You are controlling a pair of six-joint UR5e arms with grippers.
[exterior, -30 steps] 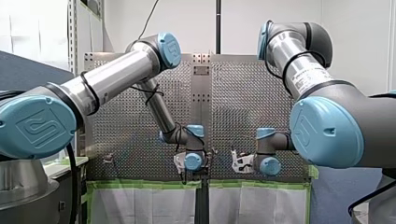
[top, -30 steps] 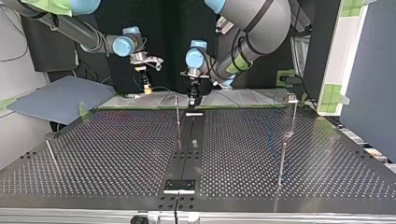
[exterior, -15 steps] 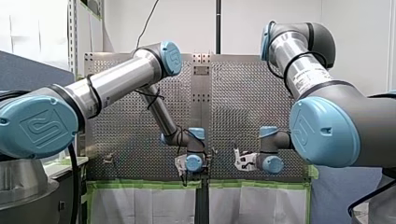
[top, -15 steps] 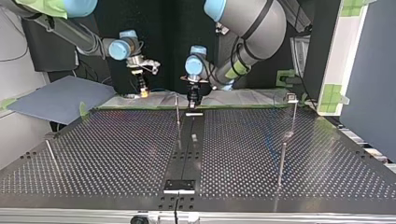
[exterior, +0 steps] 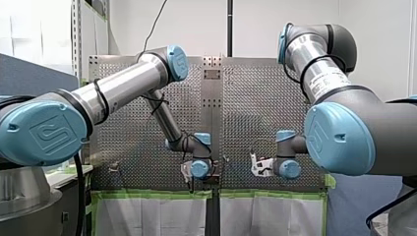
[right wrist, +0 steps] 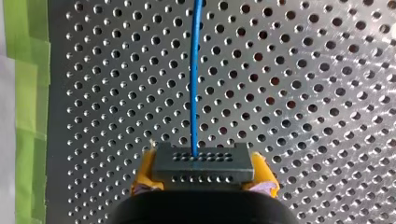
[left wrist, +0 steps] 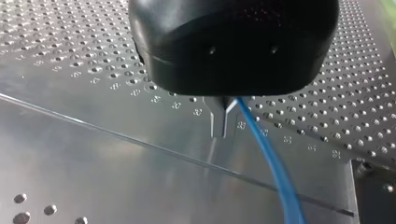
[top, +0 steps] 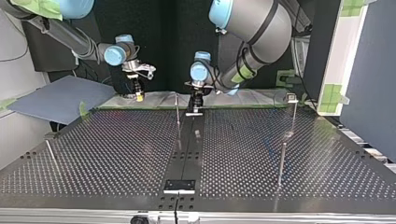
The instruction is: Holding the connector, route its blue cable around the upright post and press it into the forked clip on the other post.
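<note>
Worktop (top: 116, 154): perforated steel under both arms.
Right claw (right wrist: 204, 169): clamps connector (right wrist: 204, 161) (yellow pads).
Left claw (left wrist: 223, 122): narrow, beside blue cable (left wrist: 267, 154).
Advice: hold cable taut rounding the post (top: 177, 109).

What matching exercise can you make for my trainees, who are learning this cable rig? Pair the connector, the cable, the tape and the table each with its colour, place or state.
Things:
1. connector
2. cable
3. tape
4. table

Descriptions:
a. green, along the table's edge
b. dark grey, held between yellow-padded fingers
c. blue, running out of the connector, ahead of the fingers
d. bare metal, full of holes

Pairs: 1-b, 2-c, 3-a, 4-d.
</note>
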